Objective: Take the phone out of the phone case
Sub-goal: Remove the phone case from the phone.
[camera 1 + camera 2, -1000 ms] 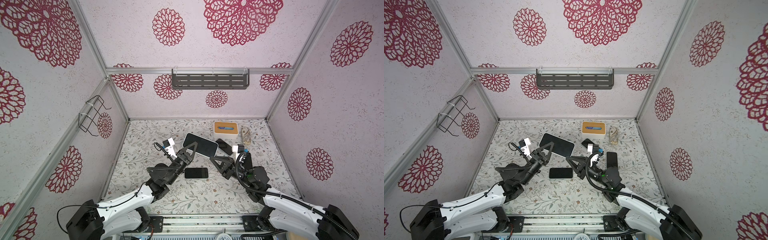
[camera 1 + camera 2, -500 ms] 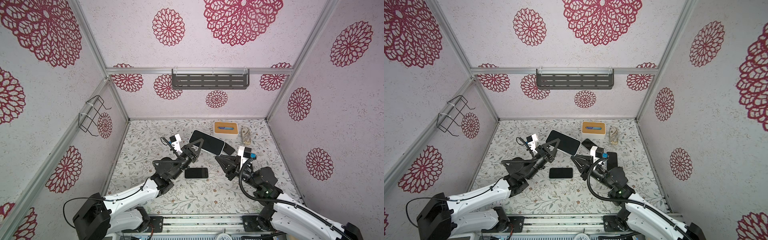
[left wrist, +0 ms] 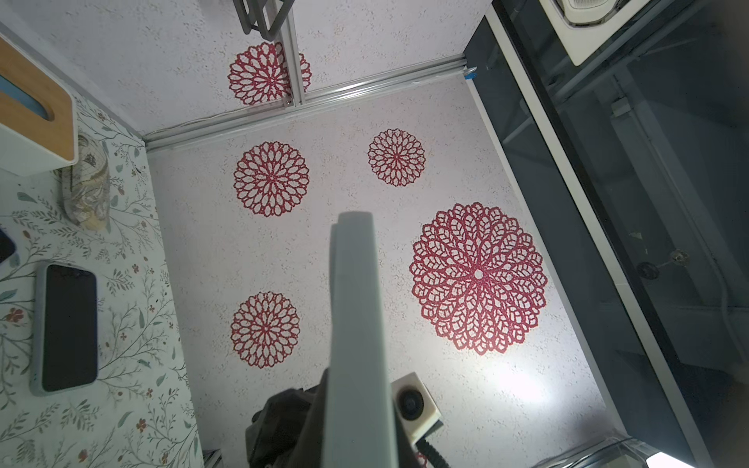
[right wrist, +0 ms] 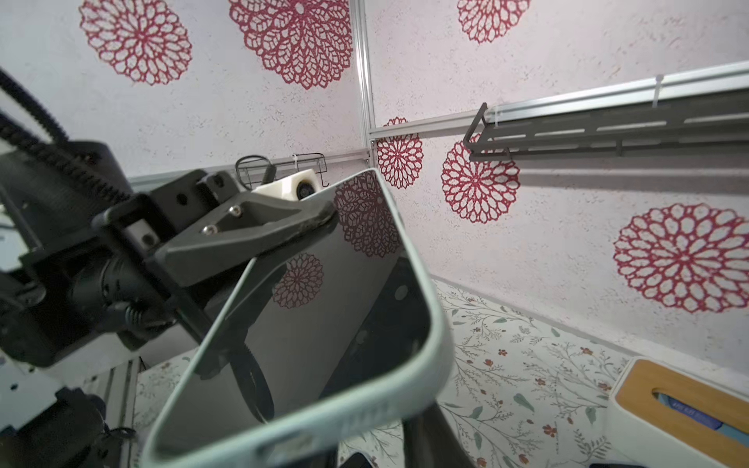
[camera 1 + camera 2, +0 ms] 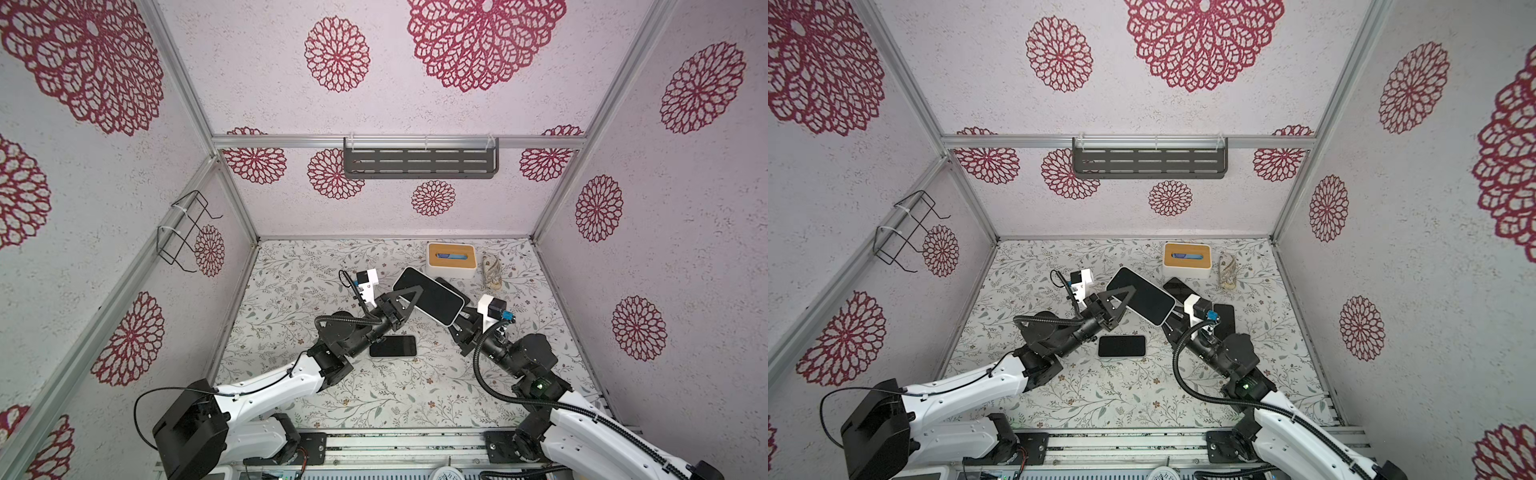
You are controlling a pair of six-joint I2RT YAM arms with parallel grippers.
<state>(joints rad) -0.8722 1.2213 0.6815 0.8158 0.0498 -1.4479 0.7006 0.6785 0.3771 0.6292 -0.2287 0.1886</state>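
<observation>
left arm point(image 5: 270, 382): raised, jaws clamped | right arm point(image 5: 528, 353): raised, jaws' gap unclear

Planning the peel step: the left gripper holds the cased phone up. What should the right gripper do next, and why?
Likely close the right gripper on the free end of the cased phone: the left gripper clamps the other end aloft, and the right sits at that corner.

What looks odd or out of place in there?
Only the cased phone: it hangs tilted above the table, pinched at one end by the left gripper, while a second phone lies flat below. Nothing looks spilled or broken.
</observation>
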